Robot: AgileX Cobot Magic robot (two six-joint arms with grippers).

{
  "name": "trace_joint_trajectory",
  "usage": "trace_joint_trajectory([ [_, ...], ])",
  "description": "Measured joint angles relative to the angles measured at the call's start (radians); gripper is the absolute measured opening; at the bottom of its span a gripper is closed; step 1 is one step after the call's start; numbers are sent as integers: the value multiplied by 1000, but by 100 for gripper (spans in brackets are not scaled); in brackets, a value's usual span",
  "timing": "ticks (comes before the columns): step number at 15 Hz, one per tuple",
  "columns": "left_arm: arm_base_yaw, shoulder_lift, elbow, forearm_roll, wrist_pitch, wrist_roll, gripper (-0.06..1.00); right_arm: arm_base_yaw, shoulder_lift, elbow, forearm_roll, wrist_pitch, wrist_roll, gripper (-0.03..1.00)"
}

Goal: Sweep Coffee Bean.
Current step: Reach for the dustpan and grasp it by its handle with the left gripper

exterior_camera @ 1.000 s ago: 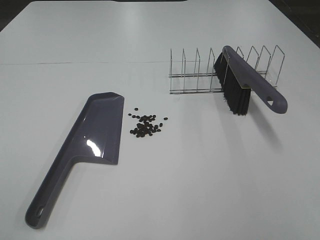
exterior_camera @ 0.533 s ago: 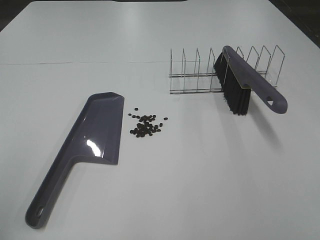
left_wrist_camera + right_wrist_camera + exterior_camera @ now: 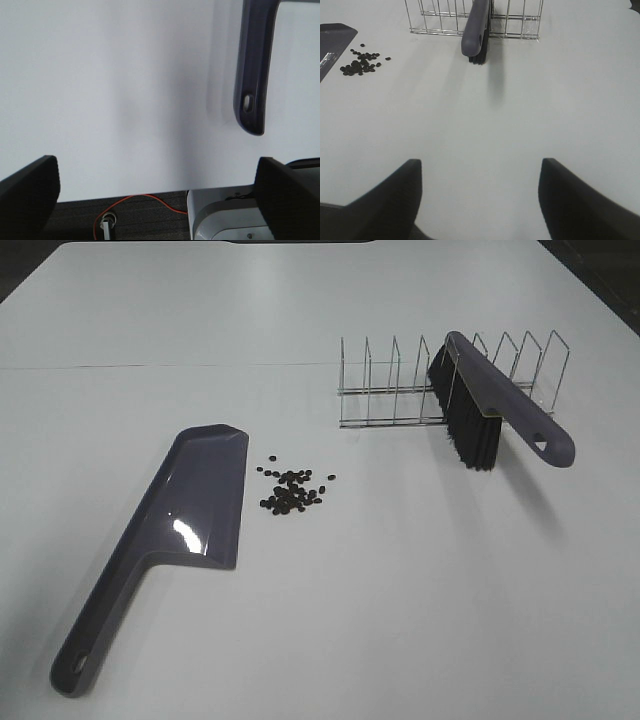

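Exterior high: tiny dark-brown coffee beans (image 3: 292, 492) mid-frame, light, roll easily, unpinchable. Take stiff purple plastic dustpan, left, by handle. Left claw (image 3: 156, 167), right claw (image 3: 480, 167) spread, empty.

A lab-like setup: white table (image 3: 400, 620), loose red wire (image 3: 135, 198)

Left gripper (image 3: 155, 167): two matte black fingers (image 3: 27, 192), blocky, flat inner faces, top edges slanting up to the tips. Behind the fingers, nearer the right-hand one, a pale grey rounded housing (image 3: 225, 220) with small dark screw holes. Beside the housing, a thin red cable (image 3: 135, 201) loops to a small metal fitting (image 3: 106, 221). Right gripper (image 3: 481, 165): fingers (image 3: 387, 202) likewise matte black, broad at the base, narrowing to blunt tips.
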Motion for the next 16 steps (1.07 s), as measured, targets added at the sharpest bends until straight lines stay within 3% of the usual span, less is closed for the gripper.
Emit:
trace_joint_trajectory([
  [2,-121,143,-22,32,-74,-119,96,0,0,0,0,0,0,61],
  [4,-171,278,-80,-11,-131,-143,96,0,0,0,0,0,0,61],
  [5,-178,359,-114,-74,-176,-145,96,0,0,0,0,0,0,61],
  [7,-178,447,-124,-125,-193,-112,96,0,0,0,0,0,0,61],
  [10,-178,562,-125,-90,-227,-165,95,0,0,0,0,0,0,61],
  [16,-178,731,-126,-80,-416,-211,86,0,0,0,0,0,0,61],
])
